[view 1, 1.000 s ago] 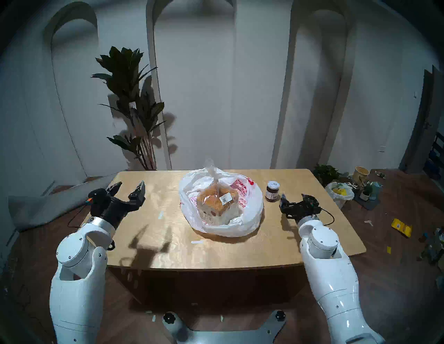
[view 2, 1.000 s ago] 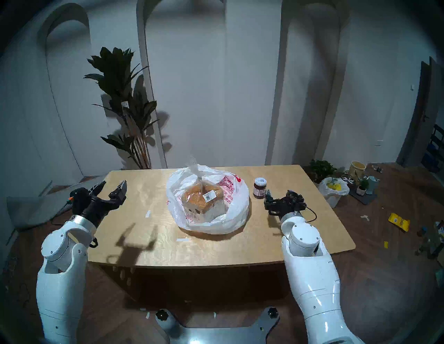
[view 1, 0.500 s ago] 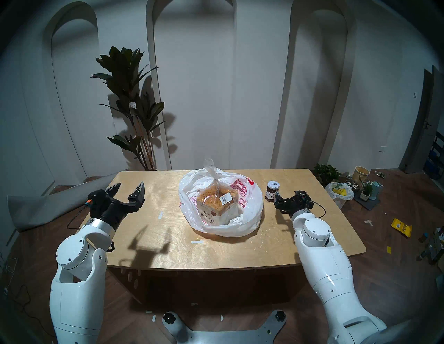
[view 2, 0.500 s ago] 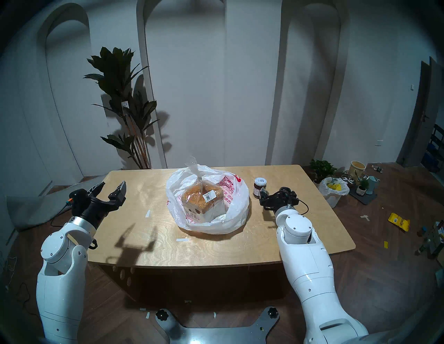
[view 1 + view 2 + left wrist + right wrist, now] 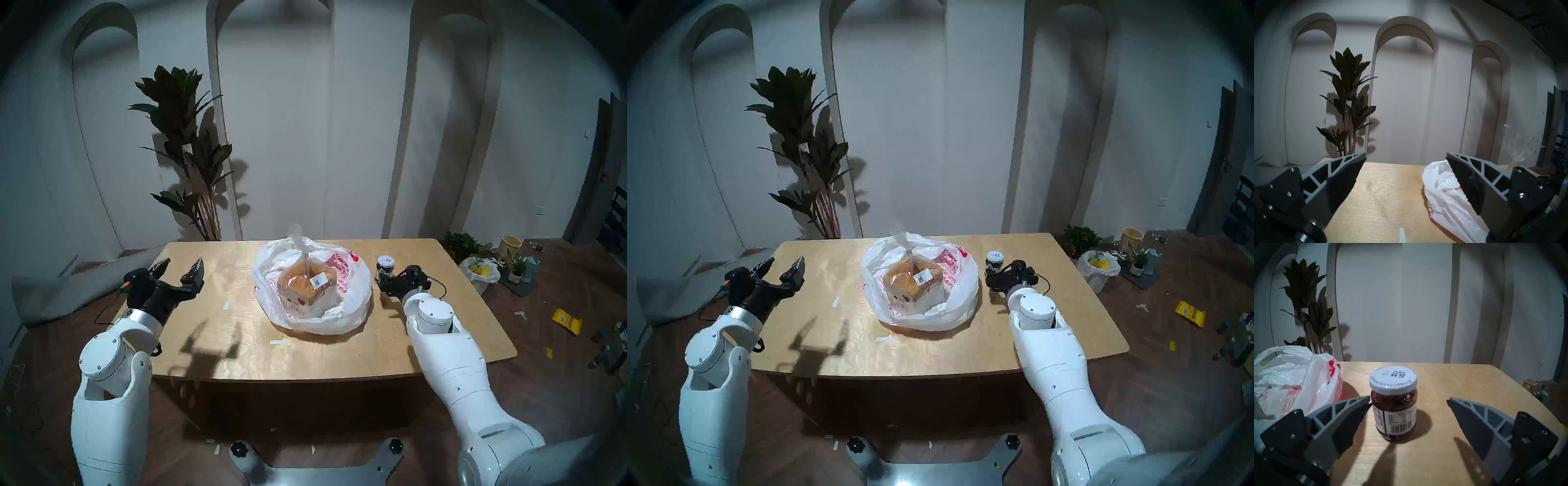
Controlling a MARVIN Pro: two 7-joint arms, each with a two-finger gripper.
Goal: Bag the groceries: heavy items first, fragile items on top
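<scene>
Hidden behind the right tool [image 5: 385,279] from the head: lower half of the jar [image 5: 1394,410], only its white lid clear. Loaf base sunk out of sight below the bag [image 5: 353,302] rim; red print on the crinkled film too blurred to read.

One jar, one loaf [image 5: 307,283], one bag, two tools.

Jar: round glass, dark red-brown filling, paper barcode label, upright on the smooth pale wooden worktop [image 5: 237,342], just right of the bag. Loaf: cube-shaped, golden-brown, in clear wrap, sitting inside the open thin white bag mid-worktop.

Right tool spread wide, one finger [image 5: 1349,412] at the jar's side, contact unclear, the other well apart. Left tool [image 5: 181,266] spread apart, holding nothing, above the worktop's left edge.
</scene>
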